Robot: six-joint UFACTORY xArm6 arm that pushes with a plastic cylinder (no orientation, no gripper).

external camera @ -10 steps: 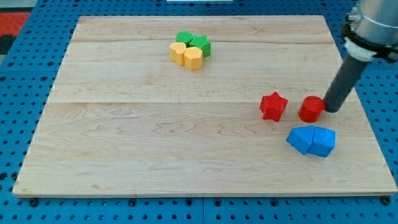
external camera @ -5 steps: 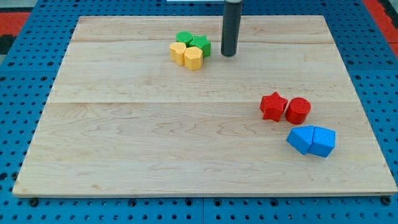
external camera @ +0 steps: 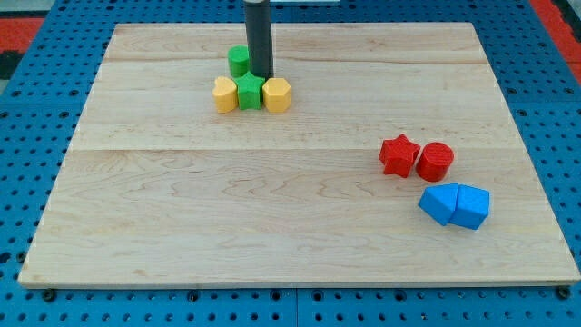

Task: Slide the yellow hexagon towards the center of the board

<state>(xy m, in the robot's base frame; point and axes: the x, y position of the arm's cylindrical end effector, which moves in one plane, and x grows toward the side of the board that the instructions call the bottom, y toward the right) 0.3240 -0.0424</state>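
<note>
The yellow hexagon (external camera: 278,94) lies in the upper middle of the wooden board (external camera: 272,227), at the right end of a short row. A green star (external camera: 250,92) touches its left side, and a yellow heart-like block (external camera: 224,94) ends the row on the left. A green round block (external camera: 240,61) stands just above the row. My tip (external camera: 261,75) is right above the green star, between the green round block and the yellow hexagon, close to the hexagon's upper left.
A red star (external camera: 398,155) and a red cylinder (external camera: 435,161) touch each other at the right. Two blue blocks (external camera: 454,205) lie together just below them. Blue pegboard (external camera: 554,136) surrounds the board.
My tip moved from the right side across to the green and yellow cluster. The red cylinder was pushed against the red star. The cluster spread into a row and shifted down-left.
</note>
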